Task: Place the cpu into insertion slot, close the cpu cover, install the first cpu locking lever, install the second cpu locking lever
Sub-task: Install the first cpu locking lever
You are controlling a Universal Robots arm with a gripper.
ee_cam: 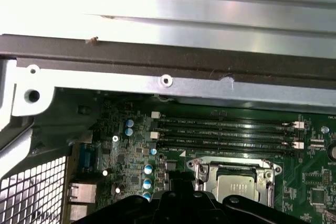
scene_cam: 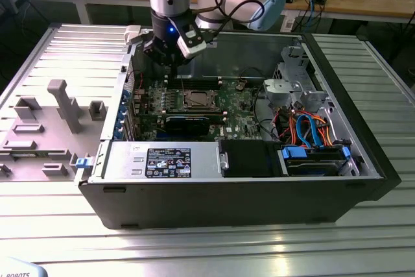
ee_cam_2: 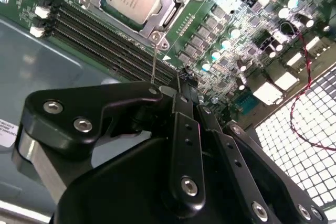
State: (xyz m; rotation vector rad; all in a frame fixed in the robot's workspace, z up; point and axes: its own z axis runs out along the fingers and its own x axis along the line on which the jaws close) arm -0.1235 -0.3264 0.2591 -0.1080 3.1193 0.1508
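We're looking into the open computer case (scene_cam: 227, 202) on the ribbed metal counter (scene_cam: 194, 251). The cpu (scene_cam: 196, 100) sits in the insertion slot (scene_cam: 184, 102) near the middle of the green board, silver top facing up. The second wrist view shows it well: the cpu cover (ee_cam_2: 172, 15) lies flat around the chip, its silvery frame bordering all the sides that show. Just beside the socket run the long dark memory slots (ee_cam_2: 105, 35).

The gripper (scene_cam: 170, 63) hangs above the board, beside the socket, toward the exterior view's left and the case's far wall. In the second wrist view a thin metal lever (ee_cam_2: 154, 61) rises from the socket's corner straight toward the gripper's tip. Is it touching? I cannot tell. Are the jaws spread or pressed together? They are pressed together. On the counter at the exterior view's left sits a grey fixture tray (scene_cam: 39, 141), well apart from the arm.
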